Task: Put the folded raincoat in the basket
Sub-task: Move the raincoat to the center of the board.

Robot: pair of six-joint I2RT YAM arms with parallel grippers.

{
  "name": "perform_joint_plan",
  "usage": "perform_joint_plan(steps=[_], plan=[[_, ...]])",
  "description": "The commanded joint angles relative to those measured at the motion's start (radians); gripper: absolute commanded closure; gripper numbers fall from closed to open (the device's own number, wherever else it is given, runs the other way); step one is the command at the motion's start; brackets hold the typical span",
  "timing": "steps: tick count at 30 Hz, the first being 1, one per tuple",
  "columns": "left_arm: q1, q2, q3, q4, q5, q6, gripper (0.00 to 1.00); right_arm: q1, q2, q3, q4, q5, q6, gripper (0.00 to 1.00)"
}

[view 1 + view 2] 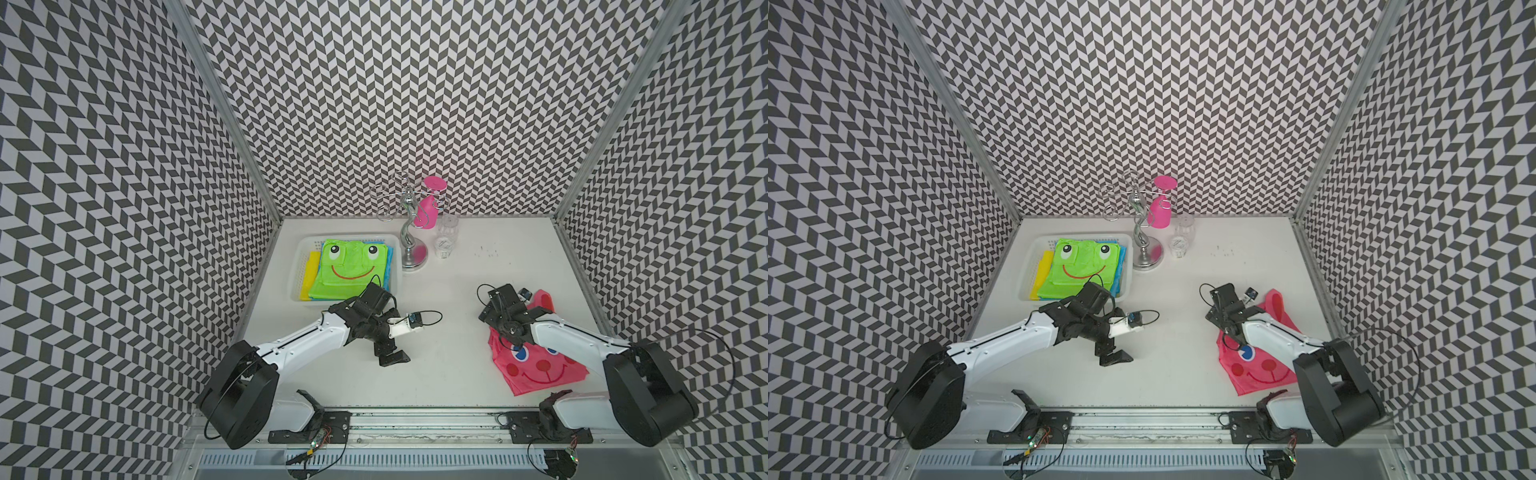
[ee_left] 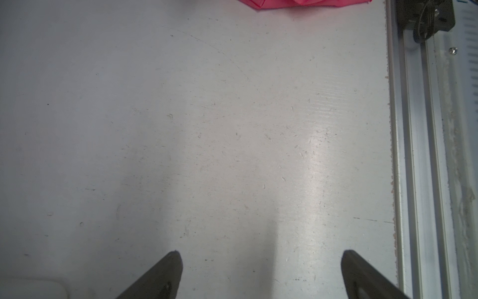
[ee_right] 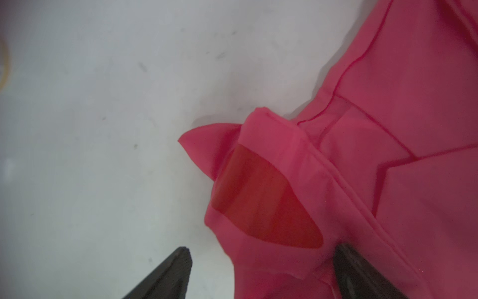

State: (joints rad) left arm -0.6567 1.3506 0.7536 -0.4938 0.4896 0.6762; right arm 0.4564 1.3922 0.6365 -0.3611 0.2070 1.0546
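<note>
A folded pink raincoat [image 1: 540, 370] [image 1: 1258, 374] with a cartoon face lies on the right of the white table. The white perforated basket [image 1: 297, 268] [image 1: 1027, 270] stands at the back left and holds a green frog-face raincoat [image 1: 353, 266] on top of yellow and blue ones. My right gripper [image 1: 513, 328] [image 3: 262, 248] hangs low over the pink raincoat's [image 3: 388, 129] far-left edge. Its jaws are open and a raised fold of pink cloth lies between them. My left gripper [image 1: 392, 358] [image 2: 261, 255] is open above bare table near the middle, holding nothing.
A chrome cup stand [image 1: 411, 249] with a pink cup [image 1: 430, 203] hanging on it stands right of the basket. A clear glass [image 1: 446, 239] is beside it. An aluminium rail [image 1: 415, 419] runs along the front edge. Patterned walls close in three sides.
</note>
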Motion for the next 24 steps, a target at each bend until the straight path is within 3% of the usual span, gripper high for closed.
perform_joint_plan(steps=[1,6,12,16,24], plan=[[-0.001,-0.005,-0.020,0.040,-0.011,-0.002,0.00,0.086,0.086,0.022,0.114,-0.192,0.186,0.12],[-0.001,-0.016,-0.041,0.074,-0.016,-0.001,0.00,0.162,0.194,0.173,0.187,-0.241,0.224,0.14],[-0.025,-0.012,-0.063,0.194,-0.059,-0.056,0.00,0.139,0.174,0.248,0.120,-0.227,0.079,0.13],[-0.096,0.033,-0.058,0.245,-0.126,-0.071,0.00,0.025,0.044,0.146,0.095,-0.155,-0.027,0.13],[-0.184,0.110,-0.030,0.272,-0.118,-0.064,0.00,-0.294,-0.124,-0.077,0.133,-0.087,-0.218,0.12]])
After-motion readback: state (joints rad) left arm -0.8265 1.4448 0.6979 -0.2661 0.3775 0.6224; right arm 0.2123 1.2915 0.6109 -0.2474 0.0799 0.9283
